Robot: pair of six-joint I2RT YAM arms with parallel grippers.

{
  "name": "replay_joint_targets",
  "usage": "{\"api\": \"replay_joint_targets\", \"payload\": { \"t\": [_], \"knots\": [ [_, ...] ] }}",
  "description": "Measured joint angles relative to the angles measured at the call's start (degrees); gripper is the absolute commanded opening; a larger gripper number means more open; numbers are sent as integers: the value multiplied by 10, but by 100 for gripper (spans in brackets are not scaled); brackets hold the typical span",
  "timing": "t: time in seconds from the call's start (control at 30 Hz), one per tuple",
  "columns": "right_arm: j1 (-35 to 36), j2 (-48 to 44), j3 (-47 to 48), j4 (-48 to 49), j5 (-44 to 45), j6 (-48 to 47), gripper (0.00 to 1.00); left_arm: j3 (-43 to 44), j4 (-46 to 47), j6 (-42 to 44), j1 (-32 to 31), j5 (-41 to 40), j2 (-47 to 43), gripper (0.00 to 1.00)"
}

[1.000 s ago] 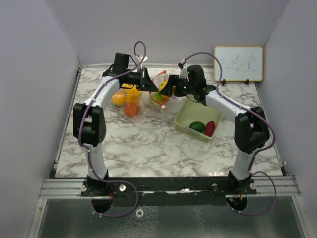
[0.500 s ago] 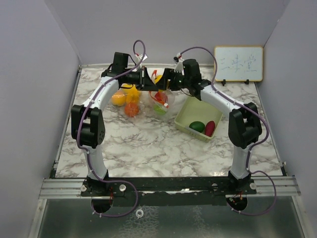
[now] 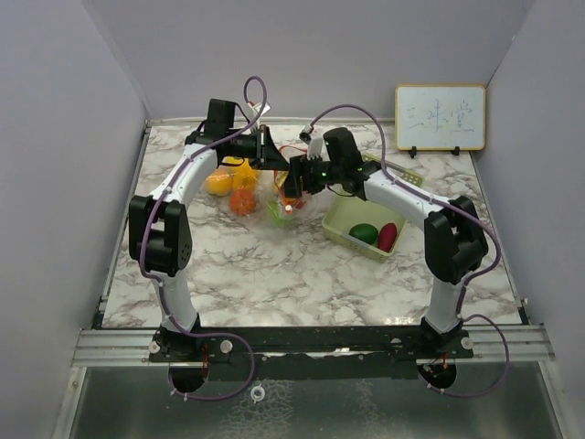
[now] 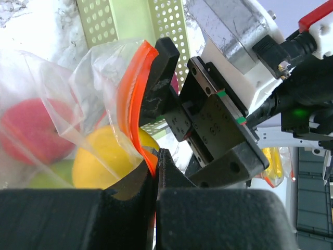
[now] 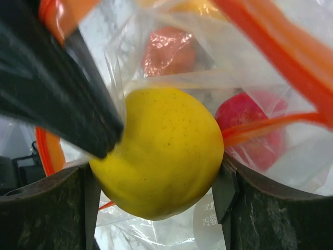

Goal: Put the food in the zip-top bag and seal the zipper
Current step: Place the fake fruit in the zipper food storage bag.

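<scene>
Right wrist view centres the glossy yellow toy fruit (image 5: 161, 151), held between my spread right fingers (image 5: 41, 208) at the mouth of the clear zip-top plastic bag (image 5: 307, 151), whose orange zipper rim (image 4: 132, 99) my left fingers (image 4: 78, 219) pinch tight so it gapes.

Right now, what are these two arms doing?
The left arm pinches the bag by its orange zipper edge, jaws shut. The right arm grips a yellow fruit in its jaws at the bag's mouth. A red fruit is already inside; a green one and a dark red one wait in the basket.
</scene>
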Motion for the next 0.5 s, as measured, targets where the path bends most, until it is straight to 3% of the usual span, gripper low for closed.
{"api": "replay_joint_targets", "payload": {
  "t": [0.13,0.5],
  "knots": [
    [17,25,52,-49,71,-18,38,-32,34,-25,1,0,-19,0],
    [24,56,129,-176,391,-83,76,-50,7,-2,-3,-42,-61,0]
  ]
}}
